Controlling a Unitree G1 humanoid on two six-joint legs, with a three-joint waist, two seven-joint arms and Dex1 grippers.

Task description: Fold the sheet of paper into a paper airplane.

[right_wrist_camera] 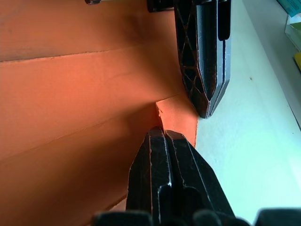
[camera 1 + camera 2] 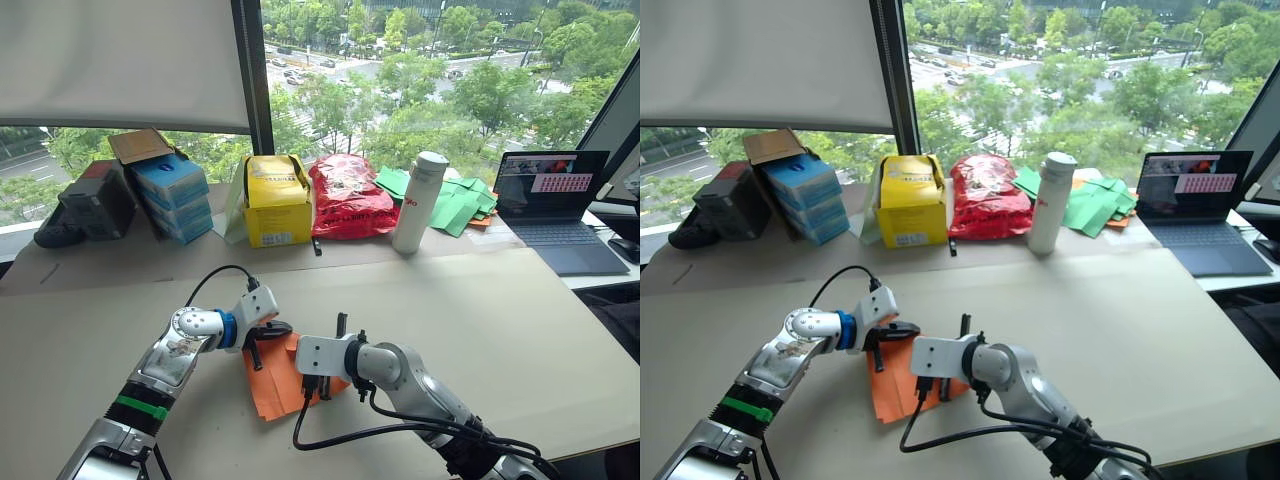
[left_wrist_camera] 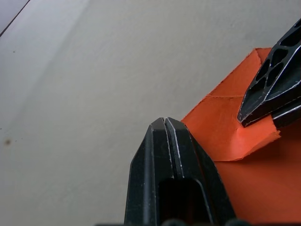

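Observation:
The sheet of paper (image 2: pixel 285 390) is bright orange and creased, lying flat on the table near its front edge, between my two arms. One corner of it is folded over into a small flap (image 3: pixel 225 136). My left gripper (image 3: pixel 164 122) is shut, its tip on the table right beside the paper's edge, holding nothing. My right gripper (image 1: pixel 163 131) is also shut, its tip pinching the edge of the folded flap (image 1: pixel 176 117). The two tips stand close together, a little apart.
Along the back of the table (image 2: pixel 480 320), by the window, stand blue boxes (image 2: pixel 170 195), a yellow box (image 2: pixel 277 203), a red plastic bag (image 2: pixel 350 195), a white bottle (image 2: pixel 418 200) and green paper pieces (image 2: pixel 455 205). A laptop (image 2: pixel 555 205) sits at the back right.

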